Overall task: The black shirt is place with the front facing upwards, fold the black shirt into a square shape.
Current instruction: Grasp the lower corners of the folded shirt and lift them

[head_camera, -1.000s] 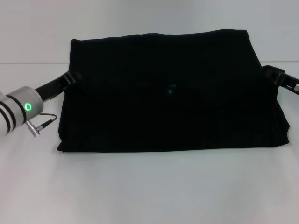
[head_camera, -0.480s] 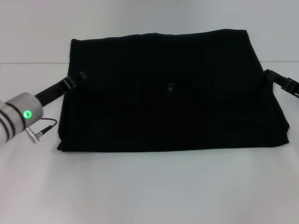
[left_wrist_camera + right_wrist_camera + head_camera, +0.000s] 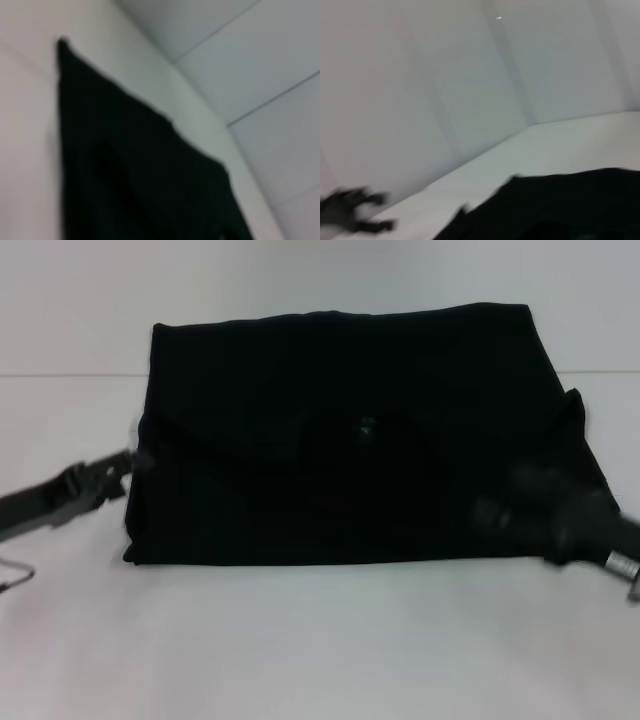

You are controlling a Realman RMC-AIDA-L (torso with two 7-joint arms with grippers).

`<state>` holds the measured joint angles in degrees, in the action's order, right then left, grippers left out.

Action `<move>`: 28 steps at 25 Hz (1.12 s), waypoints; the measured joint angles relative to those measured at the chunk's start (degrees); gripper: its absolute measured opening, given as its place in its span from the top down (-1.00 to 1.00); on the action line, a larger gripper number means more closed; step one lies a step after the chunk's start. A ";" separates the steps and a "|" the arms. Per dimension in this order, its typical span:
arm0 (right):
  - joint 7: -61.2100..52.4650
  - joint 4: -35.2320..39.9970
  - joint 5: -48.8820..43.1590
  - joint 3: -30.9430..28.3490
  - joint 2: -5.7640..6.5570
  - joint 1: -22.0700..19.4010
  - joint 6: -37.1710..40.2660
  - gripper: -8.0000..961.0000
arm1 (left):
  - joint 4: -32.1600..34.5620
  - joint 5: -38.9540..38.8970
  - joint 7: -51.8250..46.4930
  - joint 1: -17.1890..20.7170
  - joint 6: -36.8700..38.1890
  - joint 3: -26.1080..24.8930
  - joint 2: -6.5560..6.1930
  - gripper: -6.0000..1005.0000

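Note:
The black shirt [image 3: 350, 430] lies folded into a wide rectangle on the white table, with a small label [image 3: 367, 424] near its middle. My left gripper [image 3: 122, 468] is blurred, just off the shirt's left edge, low over the table. My right gripper [image 3: 492, 512] is also blurred and hangs over the shirt's front right part, its arm covering that corner. The shirt's right edge [image 3: 575, 402] stands up in a small peak. The left wrist view shows the shirt [image 3: 135, 175] and the right wrist view shows it too [image 3: 565, 205], with the other arm's gripper [image 3: 350, 212] farther off.
White table [image 3: 320, 640] runs in front of the shirt and to both sides. A pale wall [image 3: 300, 280] stands behind it. A thin cable loop [image 3: 12, 575] of the left arm hangs at the left border.
The left arm has drawn back to the left and toward the front. The right arm has swung in over the shirt's front right part. The shirt's right edge now stands up slightly.

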<state>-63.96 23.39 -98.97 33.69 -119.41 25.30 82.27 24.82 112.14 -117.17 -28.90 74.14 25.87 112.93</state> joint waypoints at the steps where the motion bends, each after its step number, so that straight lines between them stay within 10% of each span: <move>1: 2.18 -0.37 -0.01 1.50 -0.17 -0.36 1.03 -0.82 | 0.07 0.16 -1.22 0.67 0.06 1.51 -0.48 -0.65; 12: 8.46 -4.16 0.00 14.36 -0.56 0.53 -1.96 -0.94 | 1.24 5.05 -2.44 1.14 -1.26 4.33 -0.36 -0.81; 28: 9.13 -5.67 0.01 16.30 -0.65 0.49 -2.85 -0.93 | 1.02 5.28 -2.41 -0.93 -6.50 8.78 1.13 -0.81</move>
<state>-54.82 17.73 -98.96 49.99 -120.05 25.79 79.42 25.84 117.43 -119.58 -29.83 67.63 34.65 114.06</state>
